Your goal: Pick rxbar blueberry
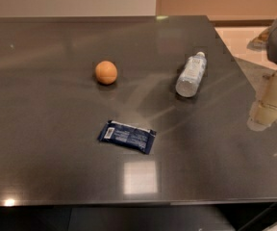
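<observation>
The rxbar blueberry [127,136] is a small flat dark-blue wrapper with white print and a white barcode patch at its left end. It lies flat on the dark grey table [56,129], a little in front of the middle. My gripper [263,113] hangs at the right edge of the view, above the table's right side. It is well to the right of the bar, clear of it, and holds nothing that I can see.
An orange ball [106,72] sits behind and left of the bar. A clear plastic bottle [191,74] lies on its side behind and right of the bar, between the bar and my gripper. The table's front edge runs near the bottom of the view.
</observation>
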### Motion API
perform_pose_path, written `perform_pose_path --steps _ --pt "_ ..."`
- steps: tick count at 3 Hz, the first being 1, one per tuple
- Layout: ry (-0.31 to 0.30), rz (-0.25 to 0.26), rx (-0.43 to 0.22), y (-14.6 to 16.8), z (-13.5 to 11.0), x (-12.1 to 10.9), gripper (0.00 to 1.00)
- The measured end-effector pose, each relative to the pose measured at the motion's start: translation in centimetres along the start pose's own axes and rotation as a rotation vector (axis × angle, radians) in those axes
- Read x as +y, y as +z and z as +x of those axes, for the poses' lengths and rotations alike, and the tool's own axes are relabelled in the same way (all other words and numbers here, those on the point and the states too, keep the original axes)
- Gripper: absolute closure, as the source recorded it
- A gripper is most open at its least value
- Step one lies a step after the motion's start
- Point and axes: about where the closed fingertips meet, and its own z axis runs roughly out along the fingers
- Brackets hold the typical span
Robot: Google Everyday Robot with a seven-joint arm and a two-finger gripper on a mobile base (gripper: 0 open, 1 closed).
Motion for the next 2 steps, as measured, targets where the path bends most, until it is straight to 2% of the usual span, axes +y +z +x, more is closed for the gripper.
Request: perform_pose_path --steps 1,2 --pt "0.0 0.0 0.0 0.0 0.0 0.0 0.0" --pt "-0.002 -0.013 -0.007 0.4 -1.4 -0.6 0.0"
